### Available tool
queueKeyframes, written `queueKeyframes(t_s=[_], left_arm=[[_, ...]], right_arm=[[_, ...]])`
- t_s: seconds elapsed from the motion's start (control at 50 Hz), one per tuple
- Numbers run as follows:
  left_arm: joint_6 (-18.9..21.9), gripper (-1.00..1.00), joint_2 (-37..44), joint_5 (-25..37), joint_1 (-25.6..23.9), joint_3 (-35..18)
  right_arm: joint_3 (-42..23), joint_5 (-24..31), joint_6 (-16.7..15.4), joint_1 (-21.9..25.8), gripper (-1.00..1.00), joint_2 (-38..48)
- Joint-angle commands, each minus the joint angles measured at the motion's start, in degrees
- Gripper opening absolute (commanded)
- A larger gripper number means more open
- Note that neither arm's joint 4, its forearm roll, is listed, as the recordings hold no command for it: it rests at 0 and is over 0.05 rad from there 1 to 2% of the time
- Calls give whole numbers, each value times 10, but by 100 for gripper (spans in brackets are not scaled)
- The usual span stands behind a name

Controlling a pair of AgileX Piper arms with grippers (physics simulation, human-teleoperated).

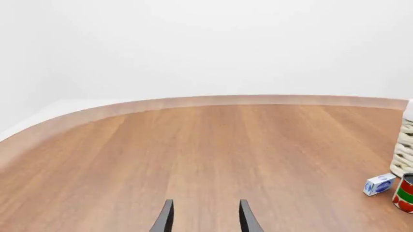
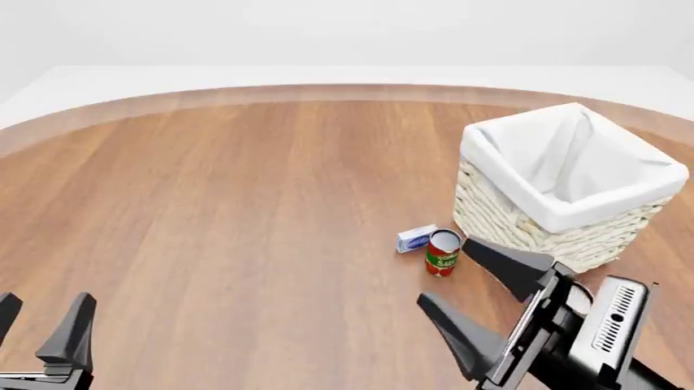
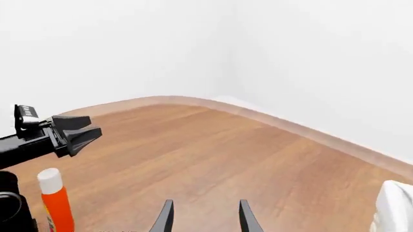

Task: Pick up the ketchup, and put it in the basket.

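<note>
The ketchup (image 3: 55,203), a red-orange bottle with a white cap, stands upright on the table and shows only in the right wrist view, off to one side of my right gripper (image 3: 204,220). The front view does not show it. The whitish wicker basket (image 2: 548,223) with its white cloth liner stands at the right of the table. My right gripper (image 2: 446,275) hovers open just in front of the basket, holding nothing. Low at the near left, my left gripper (image 2: 45,302) is open and empty too; its fingers (image 1: 165,218) frame bare wood.
A red-and-green can (image 2: 443,253) and a small blue-and-white box (image 2: 415,239) sit just left of the basket; both also show as the can (image 1: 405,193) and box (image 1: 378,184) in the left wrist view. The table's curved far edge (image 2: 325,91) meets a white wall.
</note>
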Motion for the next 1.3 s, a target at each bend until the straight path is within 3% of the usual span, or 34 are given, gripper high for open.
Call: queueKeyframes(t_s=[0.02, 0.14, 0.62, 0.64, 0.9, 1.3], left_arm=[[0, 100, 0, 0, 0, 0], [0, 100, 0, 0, 0, 0], [0, 100, 0, 0, 0, 0], [0, 100, 0, 0, 0, 0], [0, 100, 0, 0, 0, 0], [0, 100, 0, 0, 0, 0]], right_arm=[[-35, -26, -13, 58, 100, 74], [-68, -48, -12, 109, 100, 147], [-117, -74, 0, 160, 100, 229], [-139, -72, 10, 192, 100, 265], [-156, -90, 44, 231, 100, 320], [-198, -86, 62, 277, 100, 388]])
